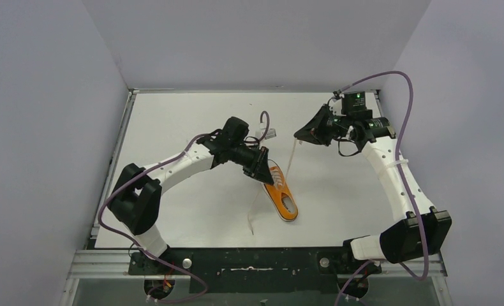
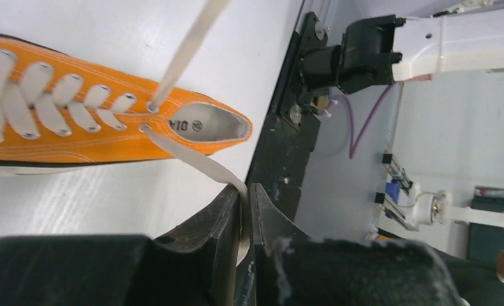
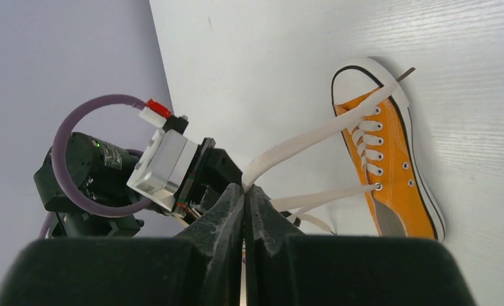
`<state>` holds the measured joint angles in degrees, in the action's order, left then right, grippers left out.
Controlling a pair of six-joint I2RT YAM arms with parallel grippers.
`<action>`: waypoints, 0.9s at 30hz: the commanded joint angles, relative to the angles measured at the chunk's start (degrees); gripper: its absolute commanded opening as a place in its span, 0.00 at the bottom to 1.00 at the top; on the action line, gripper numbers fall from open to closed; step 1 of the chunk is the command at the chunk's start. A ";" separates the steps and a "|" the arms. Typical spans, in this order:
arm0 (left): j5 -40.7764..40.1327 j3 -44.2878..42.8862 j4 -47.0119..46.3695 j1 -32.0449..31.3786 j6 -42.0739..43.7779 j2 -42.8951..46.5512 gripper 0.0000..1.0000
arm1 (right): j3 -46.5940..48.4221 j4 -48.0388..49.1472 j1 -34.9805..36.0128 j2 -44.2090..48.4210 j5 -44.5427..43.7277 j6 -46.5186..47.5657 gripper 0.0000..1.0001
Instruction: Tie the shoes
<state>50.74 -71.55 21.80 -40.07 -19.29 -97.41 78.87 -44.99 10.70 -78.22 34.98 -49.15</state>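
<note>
Left gripper [image 2: 244, 191] is closed, its two dark fingers pressed together on a flat strand of the laces [image 2: 195, 159] that runs to them from the lower top eyelet of the shoe [image 2: 109, 137]; a second strand leaves the opposite top eyelet and rises out of the upper edge of the left wrist view; right gripper [image 3: 244, 188] is likewise closed, pinching a whitish strand between its fingertips; from this pinch a broad strand stretches across the white toe cap, its dark tip lying just past the cap, while a thinner strand runs in from a top eyelet toward the same fingers, its near end hidden behind them, so that its holder cannot be told; in the top external view the shoe [image 1: 282, 196] stands on its sole near the middle of the white table [image 1: 192, 127], toe pointing away from the arm bases and heel opening toward them; the left gripper [image 1: 260, 171] hovers over the toe end, well above it; the right gripper [image 1: 300, 135] is raised beyond and to the right of the shoe, a thin strand hanging from it toward the shoe; another strand trails from beside the shoe across the table toward the near edge.
</note>
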 commanded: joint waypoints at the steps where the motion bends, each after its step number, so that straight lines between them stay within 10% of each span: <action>1: -3.03 0.12 -12.27 0.84 0.65 1.02 0.10 | 3.29 3.33 3.25 1.05 1.57 -2.94 0.00; 13: 0.38 7.03 -33.95 0.31 -5.36 -1.21 0.23 | 3.03 5.16 6.36 4.25 -0.36 -8.42 0.00; 27: -6.98 5.46 -31.70 -0.96 -5.12 -3.53 0.35 | 2.05 5.82 6.93 4.81 0.30 -9.13 0.00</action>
<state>46.39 -63.90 -7.16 -40.51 -24.45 -100.97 79.40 -43.33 17.32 -76.16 34.54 -57.56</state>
